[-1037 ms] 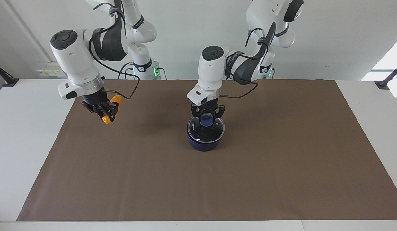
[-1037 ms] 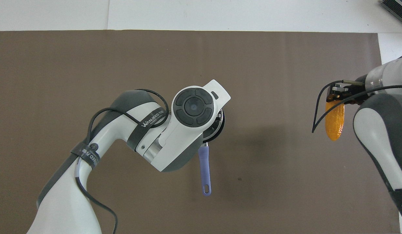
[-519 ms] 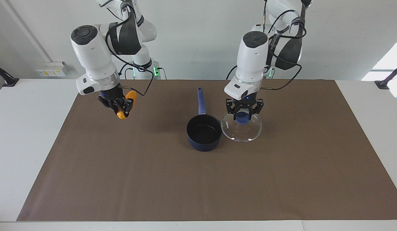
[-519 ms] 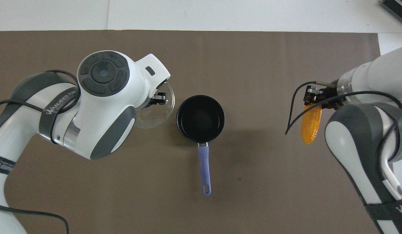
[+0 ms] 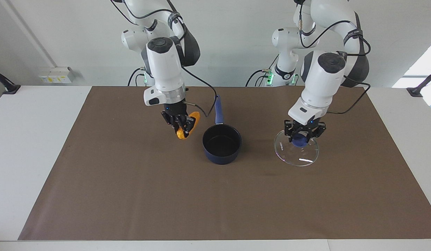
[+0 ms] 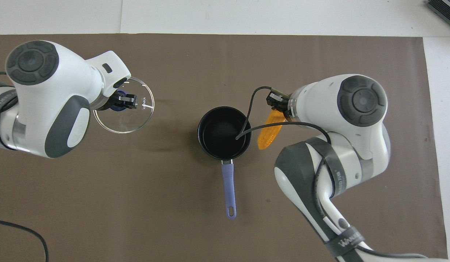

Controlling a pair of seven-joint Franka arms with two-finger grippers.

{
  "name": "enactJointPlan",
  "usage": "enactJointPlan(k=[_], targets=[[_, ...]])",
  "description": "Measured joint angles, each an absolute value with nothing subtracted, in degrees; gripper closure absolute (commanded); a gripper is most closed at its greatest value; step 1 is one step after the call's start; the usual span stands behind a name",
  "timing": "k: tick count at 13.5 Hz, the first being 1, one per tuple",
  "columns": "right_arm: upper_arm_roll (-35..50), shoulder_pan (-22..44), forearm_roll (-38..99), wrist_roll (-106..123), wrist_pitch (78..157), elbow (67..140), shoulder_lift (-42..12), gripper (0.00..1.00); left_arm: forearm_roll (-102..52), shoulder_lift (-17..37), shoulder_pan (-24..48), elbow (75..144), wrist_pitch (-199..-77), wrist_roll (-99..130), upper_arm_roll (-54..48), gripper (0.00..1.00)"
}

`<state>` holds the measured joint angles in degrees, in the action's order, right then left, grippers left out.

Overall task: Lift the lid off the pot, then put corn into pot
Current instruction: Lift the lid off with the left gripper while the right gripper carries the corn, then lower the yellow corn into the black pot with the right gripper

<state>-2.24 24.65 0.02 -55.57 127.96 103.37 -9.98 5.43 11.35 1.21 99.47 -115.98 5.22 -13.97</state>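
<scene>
We see our right hand gripping the small yellow-orange corn cob, tilted, just beside the open dark navy-blue saucepan, toward the right arm's end of the table, while our left hand grips the clear glass lid.

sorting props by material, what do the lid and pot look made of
Lid: looks like clear glass, since the brown mat shows through it and it glints; thin shiny rim, probably metal; blue knob, material unclear.
Pot: dark navy outside, matte black inside, likely coated metal; the blue handle could be plastic.
</scene>
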Motion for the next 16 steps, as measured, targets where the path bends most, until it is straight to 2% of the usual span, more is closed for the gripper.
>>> enactJointPlan(k=[8,11,16], targets=[[-2.0,32.0,-0.1,-58.5,143.4,103.3,-18.5,1.00,2.4,11.5,-9.9,103.4,-121.9,-8.9,-14.0,1.00],[-2.1,32.1,-0.1,-47.7,144.3,103.3,-20.3,1.00,0.7,11.5,-12.0,105.0,-124.9,-11.5,-13.9,1.00],[-1.8,33.2,-0.1,-36.7,144.0,103.6,-20.3,1.00,0.4,13.7,-12.4,109.5,-131.6,-12.0,-14.0,1.00]])
